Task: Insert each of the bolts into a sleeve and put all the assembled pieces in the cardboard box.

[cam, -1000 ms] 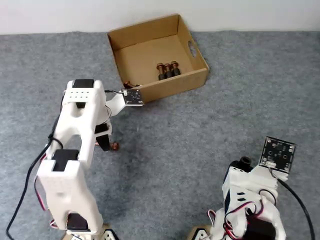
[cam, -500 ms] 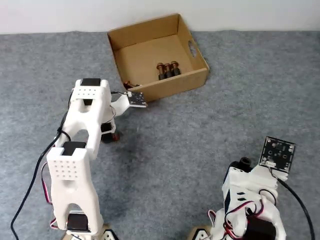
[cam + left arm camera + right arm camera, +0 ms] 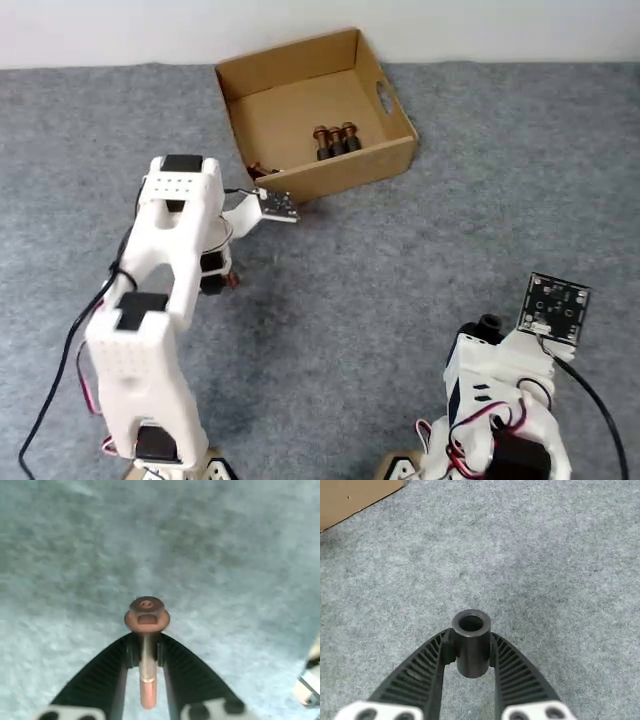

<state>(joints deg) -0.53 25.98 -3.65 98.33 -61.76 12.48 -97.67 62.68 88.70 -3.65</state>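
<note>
My left gripper is shut on the shank of a copper bolt, whose flanged head sticks out past the fingertips above the grey carpet. From above, that bolt shows beside the left arm, some way in front of the cardboard box. My right gripper is shut on a black sleeve, with its open bore facing the camera. Three assembled pieces lie side by side inside the box against its front wall. Another copper piece sits in the box's near left corner.
The right arm is folded back at the table's near right edge. Open grey carpet lies between the two arms and the box. A corner of the box shows in the right wrist view.
The left arm has stayed almost in place and closed its open gripper on the bolt, which was lying on the carpet. The right arm has not moved.
</note>
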